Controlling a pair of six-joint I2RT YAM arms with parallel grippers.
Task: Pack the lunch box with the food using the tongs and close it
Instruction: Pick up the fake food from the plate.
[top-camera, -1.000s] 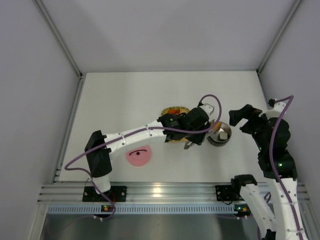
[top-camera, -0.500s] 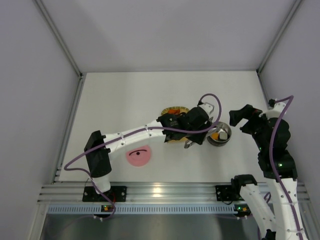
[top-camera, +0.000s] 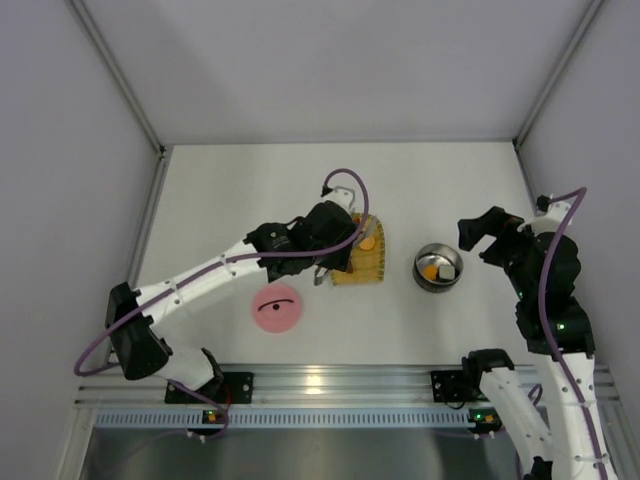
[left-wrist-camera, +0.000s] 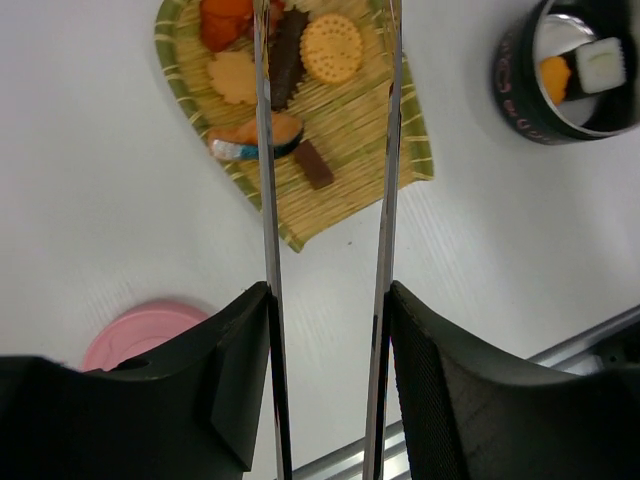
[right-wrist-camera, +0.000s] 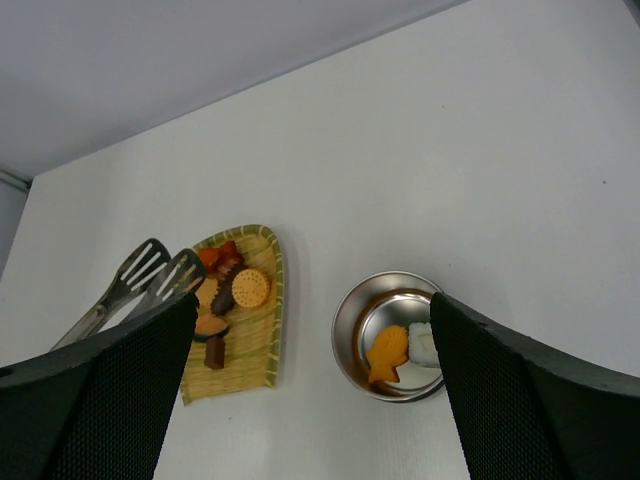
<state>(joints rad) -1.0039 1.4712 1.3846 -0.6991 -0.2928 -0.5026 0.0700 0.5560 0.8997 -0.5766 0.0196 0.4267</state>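
Observation:
My left gripper (top-camera: 325, 240) hangs above the left side of the yellow woven tray (top-camera: 365, 268), shut on the tongs (left-wrist-camera: 263, 180). Their two slim arms run apart between my fingers (left-wrist-camera: 235, 380), with nothing between the tips (right-wrist-camera: 150, 278). The food (left-wrist-camera: 275, 135) on the tray includes a round biscuit, brown bits and orange pieces. To the right stands the steel lunch box (top-camera: 420, 270), holding an orange fish-shaped piece (right-wrist-camera: 387, 355) and a white chunk (right-wrist-camera: 422, 343). Its pink lid (top-camera: 277, 310) lies flat near the front. My right gripper (top-camera: 478, 235) hovers open, right of the lunch box.
White walls close in the table on the left, back and right. An aluminium rail (top-camera: 330, 385) with both arm bases runs along the near edge. The lid (left-wrist-camera: 140, 335) sits close to my left arm's forearm.
An orange piece has landed in the lunch box beside the white chunk. My left arm has swung left from the lunch box to over the tray, tongs slightly wider. The right arm stayed still.

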